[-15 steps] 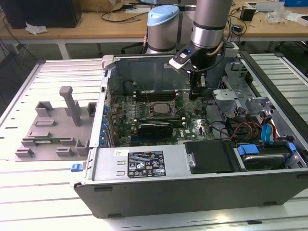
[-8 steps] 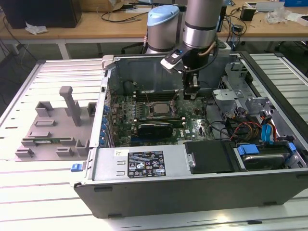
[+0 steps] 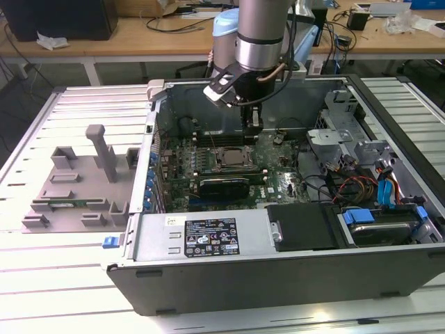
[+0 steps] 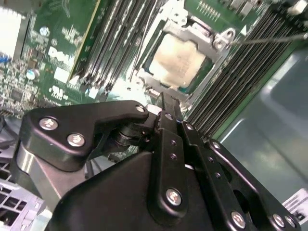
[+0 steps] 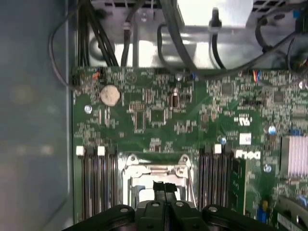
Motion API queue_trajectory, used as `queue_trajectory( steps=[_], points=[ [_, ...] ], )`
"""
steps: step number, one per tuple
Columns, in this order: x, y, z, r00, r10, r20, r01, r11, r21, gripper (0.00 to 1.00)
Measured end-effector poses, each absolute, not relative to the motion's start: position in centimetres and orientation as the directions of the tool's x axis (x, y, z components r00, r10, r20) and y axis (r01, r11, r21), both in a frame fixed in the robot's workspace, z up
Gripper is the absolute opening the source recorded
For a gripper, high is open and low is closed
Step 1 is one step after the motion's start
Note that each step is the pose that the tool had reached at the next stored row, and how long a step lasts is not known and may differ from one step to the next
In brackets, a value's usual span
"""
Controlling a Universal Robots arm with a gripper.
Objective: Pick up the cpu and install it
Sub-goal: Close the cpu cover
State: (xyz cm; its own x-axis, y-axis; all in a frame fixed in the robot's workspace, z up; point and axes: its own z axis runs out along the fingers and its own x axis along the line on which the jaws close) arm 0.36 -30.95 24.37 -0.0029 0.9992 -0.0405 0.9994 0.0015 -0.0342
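Observation:
The cpu [image 3: 231, 157] lies flat in the motherboard socket inside the open computer case, its silver top facing up. In the second wrist view the cpu [image 4: 180, 60] sits within the socket's metal frame [image 4: 219, 41]. My gripper [image 3: 252, 124] hangs a short way above the socket, toward the case's far side, apart from the chip. Its two black fingertips are pressed together with nothing between them, as both wrist views show: gripper [image 4: 168, 102] and gripper [image 5: 165, 186]. The socket frame [image 5: 155, 162] lies just beyond the fingertips in the first wrist view.
A grey moulded tray [image 3: 76, 188] lies on the slatted table at the exterior view's left. Memory slots [image 5: 98, 187] flank the socket. Cables and drive bays [image 3: 379, 188] fill the case's right side. The case walls [image 3: 208, 240] ring the board.

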Motion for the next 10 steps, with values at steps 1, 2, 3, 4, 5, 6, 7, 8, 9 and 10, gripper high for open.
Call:
queue_trajectory(
  steps=[1,2,3,4,5,6,7,8,9,10],
  points=[
    [0.4,-30.9,24.4,-0.003,0.999,-0.040,0.999,0.002,-0.034,0.11],
    [0.3,-30.9,24.4,-0.003,0.999,-0.041,0.999,0.002,-0.034,0.11],
    [0.3,-30.9,24.4,-0.003,0.999,-0.041,0.999,0.001,-0.034,0.11],
    [-0.1,-30.9,24.3,-0.003,0.999,-0.040,0.999,0.002,-0.034,0.11],
    [-0.4,-30.9,24.2,-0.003,0.999,-0.040,0.999,0.002,-0.034,0.11],
    [-0.6,-31.0,24.0,-0.003,0.999,-0.040,0.999,0.002,-0.034,0.11],
    [-0.6,-31.0,23.9,-0.003,0.999,-0.040,0.999,0.002,-0.034,0.11],
    [-0.7,-31.0,23.8,-0.003,0.999,-0.040,0.999,0.002,-0.034,0.11],
    [-0.8,-31.1,23.7,-0.003,0.999,-0.040,0.999,0.002,-0.034,0.11],
    [-1.0,-31.1,23.6,-0.003,0.999,-0.040,0.999,0.002,-0.034,0.11]
  ],
)
